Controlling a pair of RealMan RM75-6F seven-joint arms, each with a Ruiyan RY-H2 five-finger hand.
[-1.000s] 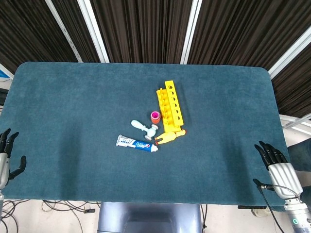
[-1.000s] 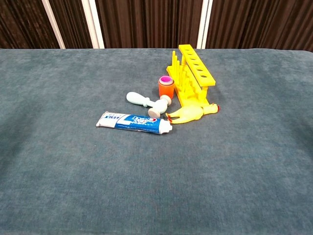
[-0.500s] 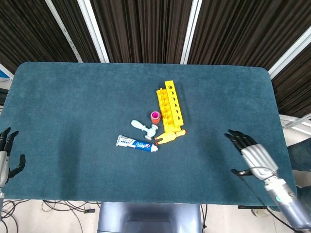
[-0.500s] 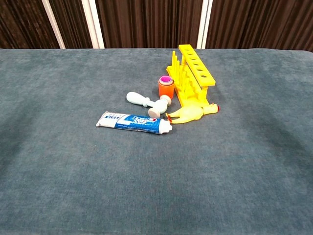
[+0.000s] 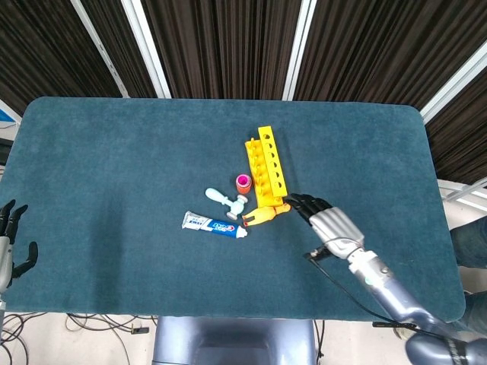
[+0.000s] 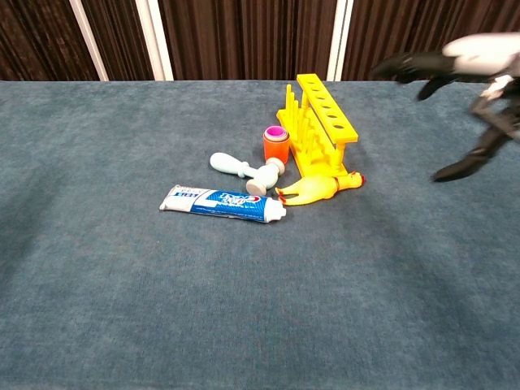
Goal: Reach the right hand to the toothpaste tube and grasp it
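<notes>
The white and blue toothpaste tube [image 5: 214,224] [image 6: 223,203] lies flat near the table's middle, cap end to the right. My right hand [image 5: 326,221] [image 6: 455,73] hovers above the table to the tube's right, fingers spread and holding nothing, its fingertips close to the yellow rubber chicken [image 5: 265,215] [image 6: 319,187]. My left hand [image 5: 11,242] stays at the table's front left edge, fingers apart and holding nothing.
A yellow peg rack [image 5: 265,167] [image 6: 319,122] stands behind the chicken. A pink and orange cup [image 5: 243,182] [image 6: 276,143] and a pale blue toy hammer [image 5: 227,200] [image 6: 244,170] lie just behind the tube. The teal table [image 5: 114,167] spreads wide around them.
My right hand has swept from the table's front right edge leftward and inward over the table, toward the cluster of objects, and has entered the chest view. The left hand has not moved.
</notes>
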